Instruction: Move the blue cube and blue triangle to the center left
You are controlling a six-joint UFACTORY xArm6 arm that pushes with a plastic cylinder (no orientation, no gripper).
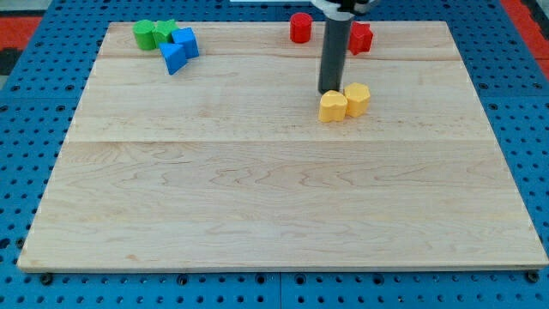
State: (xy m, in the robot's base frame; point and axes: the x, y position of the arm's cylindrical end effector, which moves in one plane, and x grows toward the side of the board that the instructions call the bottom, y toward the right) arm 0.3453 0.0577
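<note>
The blue cube (186, 41) and the blue triangle (172, 58) lie touching each other at the view's top left of the wooden board (274, 197). Two green blocks, one (144, 34) and another (165, 29), sit just left of and above them. My tip (329, 90) rests near the view's top centre-right, right behind a yellow block (333, 106) and beside a second yellow block (357, 98). The tip is far to the right of the blue blocks.
A red cylinder (299, 27) stands at the top edge left of the rod. A second red block (360, 38) shows partly behind the rod on its right. Blue pegboard (34, 103) surrounds the board.
</note>
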